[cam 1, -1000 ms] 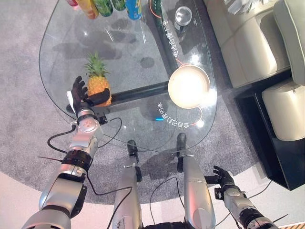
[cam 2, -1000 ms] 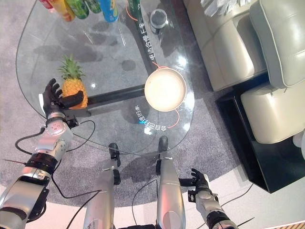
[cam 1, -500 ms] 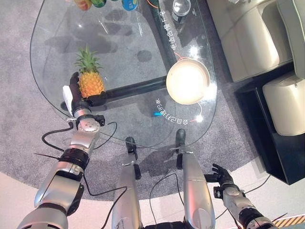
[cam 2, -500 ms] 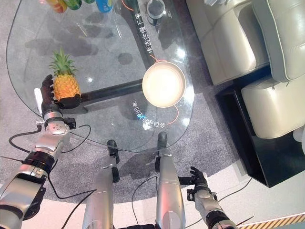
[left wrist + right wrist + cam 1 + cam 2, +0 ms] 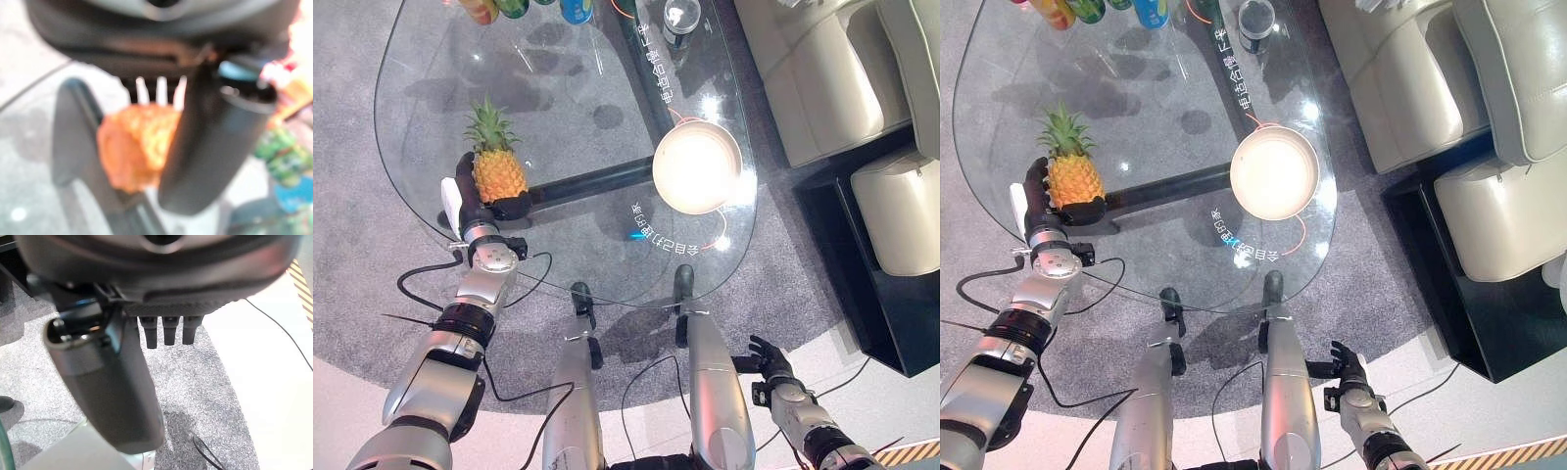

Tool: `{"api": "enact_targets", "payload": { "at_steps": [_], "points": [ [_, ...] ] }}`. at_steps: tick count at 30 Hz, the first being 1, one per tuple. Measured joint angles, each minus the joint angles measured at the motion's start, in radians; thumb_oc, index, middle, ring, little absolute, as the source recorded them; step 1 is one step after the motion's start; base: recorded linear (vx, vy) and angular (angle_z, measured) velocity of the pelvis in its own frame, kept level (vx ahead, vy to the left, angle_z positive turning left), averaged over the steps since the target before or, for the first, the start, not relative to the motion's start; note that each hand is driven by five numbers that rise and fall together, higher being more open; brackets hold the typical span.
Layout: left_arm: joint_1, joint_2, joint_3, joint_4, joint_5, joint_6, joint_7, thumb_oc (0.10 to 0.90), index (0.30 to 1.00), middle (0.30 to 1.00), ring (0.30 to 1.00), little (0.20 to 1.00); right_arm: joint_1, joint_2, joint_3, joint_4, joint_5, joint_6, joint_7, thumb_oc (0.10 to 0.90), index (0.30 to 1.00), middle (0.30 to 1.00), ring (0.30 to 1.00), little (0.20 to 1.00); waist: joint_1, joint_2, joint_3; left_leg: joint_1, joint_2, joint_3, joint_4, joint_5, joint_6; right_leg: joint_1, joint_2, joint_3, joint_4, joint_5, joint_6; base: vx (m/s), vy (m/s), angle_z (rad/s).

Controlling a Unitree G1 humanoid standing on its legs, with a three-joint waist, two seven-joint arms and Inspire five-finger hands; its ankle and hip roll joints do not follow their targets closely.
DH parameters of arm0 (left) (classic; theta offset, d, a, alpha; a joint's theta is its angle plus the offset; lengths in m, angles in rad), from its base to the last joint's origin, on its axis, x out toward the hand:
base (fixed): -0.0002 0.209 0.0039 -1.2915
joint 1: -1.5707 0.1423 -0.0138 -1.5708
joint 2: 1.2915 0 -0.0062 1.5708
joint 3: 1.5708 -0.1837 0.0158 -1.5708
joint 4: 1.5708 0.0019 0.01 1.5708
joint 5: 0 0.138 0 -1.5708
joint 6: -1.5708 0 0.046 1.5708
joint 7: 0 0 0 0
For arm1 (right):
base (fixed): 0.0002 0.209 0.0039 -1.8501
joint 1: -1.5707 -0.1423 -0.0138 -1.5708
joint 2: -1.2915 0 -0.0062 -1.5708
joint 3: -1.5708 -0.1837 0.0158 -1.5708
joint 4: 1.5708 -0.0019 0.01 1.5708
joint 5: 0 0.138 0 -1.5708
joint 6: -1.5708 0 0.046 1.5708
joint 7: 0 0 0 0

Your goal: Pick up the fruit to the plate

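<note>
While the left hand point(image 5: 470, 201) is open around the pineapple point(image 5: 496, 168), bare glass table point(image 5: 578, 127) separates it from the plate point(image 5: 696, 167) — cans point(image 5: 576, 9) stand far off.

pineapple point(image 5: 498, 168) upright, centre left on glass table point(image 5: 431, 59) | left hand point(image 5: 473, 201) open round its base | plate point(image 5: 697, 167) right of centre, well apart | right hand point(image 5: 769, 364) lower right, fingers relaxed | cans point(image 5: 524, 8) at top edge

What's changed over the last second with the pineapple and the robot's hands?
The left hand stayed open round the pineapple: a second ago its fingers were already round the fruit, now fingers and thumb are still open at its base. The plate kept its place on the glass table. The right hand hangs idle, low beside the table.
</note>
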Motion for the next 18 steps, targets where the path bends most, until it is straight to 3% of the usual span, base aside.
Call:
{"api": "enact_targets", "payload": {
  "at_steps": [8,18],
  "points": [
    [-0.038,-0.004,0.004,0.052,-0.103,0.026,0.003,0.8,0.9,0.9,0.9,0.9,-0.002,0.0,0.02,0.001,0.002,0.001,-0.008,0.8,0.9,0.9,0.9,0.9,0.0,-0.001,0.0,0.0,0.0,0.0,0.0,0.0,0.0,-0.001,0.0,0.0,0.0,0.0,0.0,0.0,0.0,0.0],
    [-0.097,-0.036,0.048,0.135,-0.403,-0.012,-0.011,0.8,0.9,0.9,0.9,0.9,-0.032,0.012,0.045,0.006,0.02,0.015,-0.021,0.8,0.9,0.9,0.9,0.9,-0.005,-0.004,-0.002,-0.001,0.0,0.0,0.001,0.0,0.0,0.0,0.0,0.001,-0.001,0.001,-0.001,0.0,0.0,0.0]
  ]
}}
